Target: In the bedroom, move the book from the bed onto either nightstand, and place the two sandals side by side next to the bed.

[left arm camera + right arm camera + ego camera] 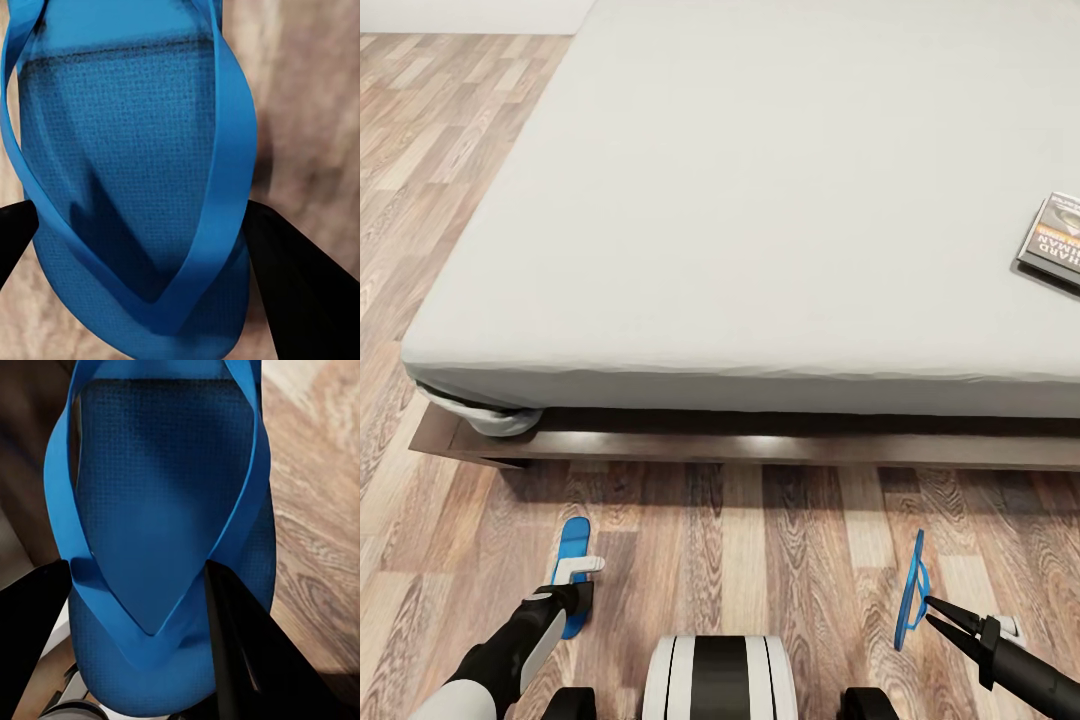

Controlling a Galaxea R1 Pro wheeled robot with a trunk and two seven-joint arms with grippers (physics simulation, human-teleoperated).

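Two sandals sat well apart: right gripper (932, 607) clamped one (909, 590) on edge at 4 o'clock, left gripper (575, 585) seemingly straddling the flat one (571, 548) at 8, both pointing toward the bed (760, 220).

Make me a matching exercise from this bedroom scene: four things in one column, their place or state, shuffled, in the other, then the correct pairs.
Things:
1. book
2. sandal at the left gripper
3. sandal at the right gripper
4. bed

Place or state:
A. turned up on its edge, gripped near the floor
B. lying flat on the wood floor
C. lying on the grey mattress near the picture's right edge
D. standing just beyond both sandals, on a dark wooden frame

Pairs: 1-C, 2-B, 3-A, 4-D
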